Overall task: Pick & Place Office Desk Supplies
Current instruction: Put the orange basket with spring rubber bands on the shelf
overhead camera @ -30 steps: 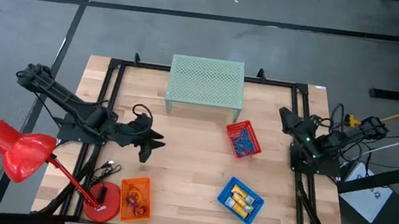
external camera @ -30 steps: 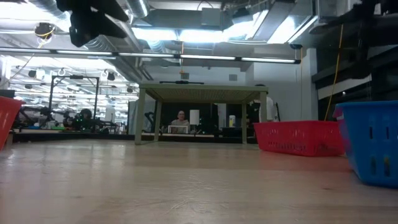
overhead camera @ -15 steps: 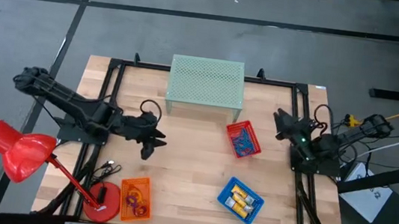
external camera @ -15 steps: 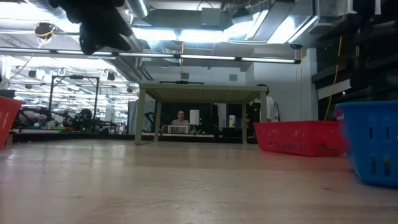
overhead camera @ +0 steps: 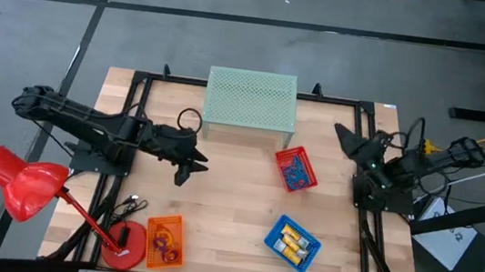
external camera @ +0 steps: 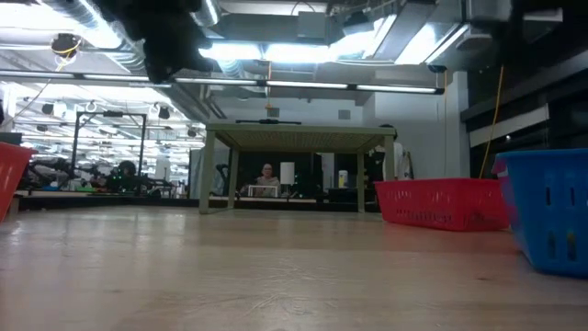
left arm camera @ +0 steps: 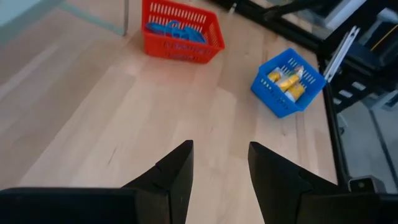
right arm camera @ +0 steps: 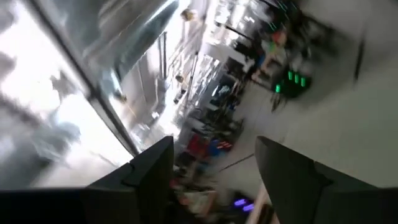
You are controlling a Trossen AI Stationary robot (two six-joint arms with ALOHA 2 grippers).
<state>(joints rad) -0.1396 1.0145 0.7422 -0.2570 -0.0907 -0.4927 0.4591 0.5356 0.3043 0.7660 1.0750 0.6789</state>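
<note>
At the far left of your overhead view, about eight o'clock off the table, hangs the red desk lamp (overhead camera: 17, 181), its round base (overhead camera: 125, 244) standing on the table's near-left corner. Just to the right of that base you have the orange basket (overhead camera: 165, 241) with ring-shaped supplies (overhead camera: 166, 244) in it.

Your left gripper (overhead camera: 191, 166) reaches from the left edge out over bare wood, roughly at nine o'clock from the table's centre, raised above the surface as the table-level view shows it high up (external camera: 170, 41). Its jaws stand apart with nothing between them; past the two dark fingers (left arm camera: 177, 174) you see the wooden table (left arm camera: 93, 124) with the red and blue baskets on it.

At twelve o'clock sits the pale green perforated stand (overhead camera: 250, 106). Moving right, the red basket (overhead camera: 296, 170) holds the blue clips (overhead camera: 293, 171), at about two o'clock from centre. Below it, near five o'clock, the blue basket (overhead camera: 293, 242) carries the yellow-and-silver blocks (overhead camera: 292, 243). The two baskets lie apart from each other.

At three o'clock, by the table's right edge, your right gripper (overhead camera: 346, 135) is lifted and tipped upward: its wrist camera looks past its fingers (right arm camera: 155, 171) at the room rather than the table. Those jaws are spread wide and hold nothing.
</note>
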